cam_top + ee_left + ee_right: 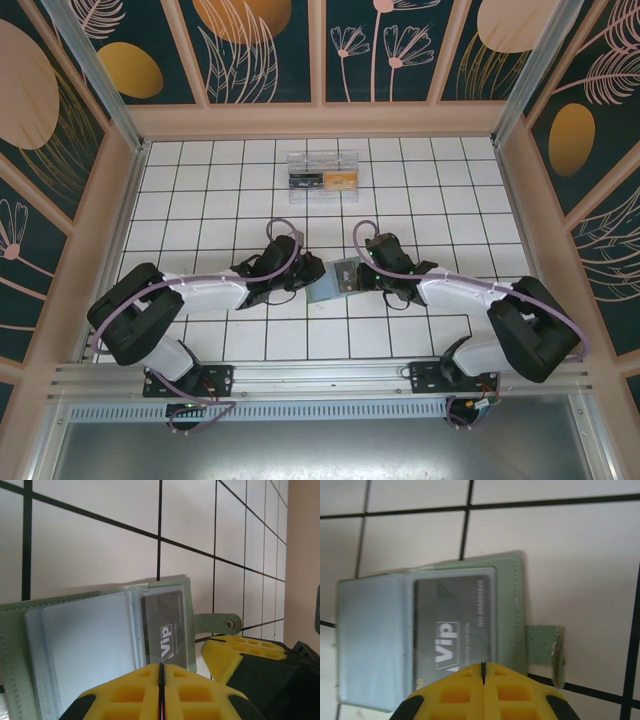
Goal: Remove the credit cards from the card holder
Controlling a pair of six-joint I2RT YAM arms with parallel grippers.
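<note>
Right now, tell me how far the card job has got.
Done: a dark card and a gold card seem to lie in the clear box. In hand: the card holder is open, lying on the table; the right jaws are shut near the grey VIP card, which sits in its sleeve. To do: draw that card out.

l arm [200,295] & r arm [465,290] both folded low, forearms pointing inward twd each other. l gripper [161,672] nearly closed, yellow pads [195,692] w/ a slim gap between them. r gripper [483,670] jaws closed. tips near each other.
</note>
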